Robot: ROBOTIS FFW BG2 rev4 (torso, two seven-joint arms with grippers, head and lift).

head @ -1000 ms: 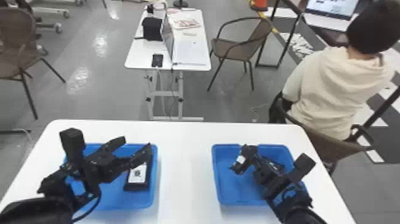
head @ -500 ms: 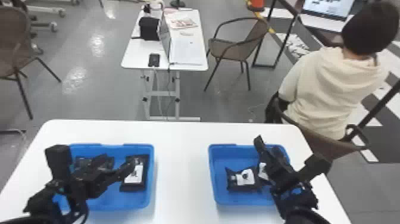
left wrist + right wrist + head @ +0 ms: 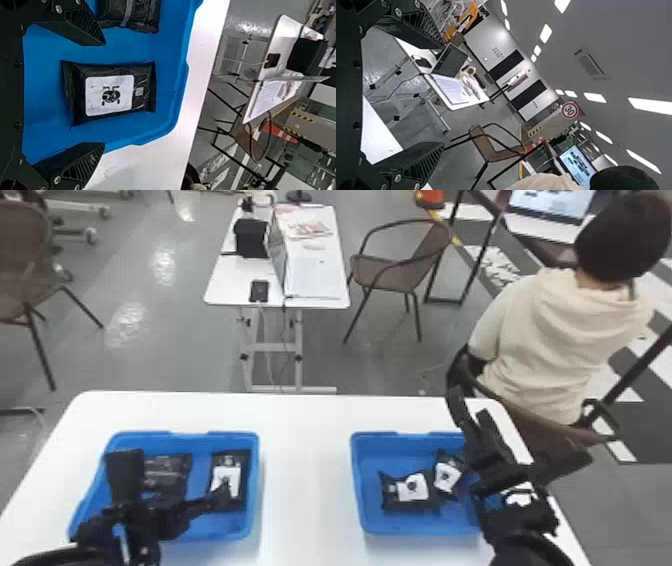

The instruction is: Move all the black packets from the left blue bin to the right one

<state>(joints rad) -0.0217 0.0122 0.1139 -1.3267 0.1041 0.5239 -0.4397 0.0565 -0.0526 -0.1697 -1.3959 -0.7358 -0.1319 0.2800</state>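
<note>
Spread wide and holding nothing, the left hand (image 3: 202,501) hangs over the left blue bin (image 3: 255,475) at the lower left of the head view, near a white-labelled black packet (image 3: 230,471) and a darker black packet (image 3: 169,471). At lower right, the right hand (image 3: 471,410), also empty with fingers well parted, is beside the right blue bin (image 3: 356,470), where two labelled black packets (image 3: 410,490) lie close together.
</note>
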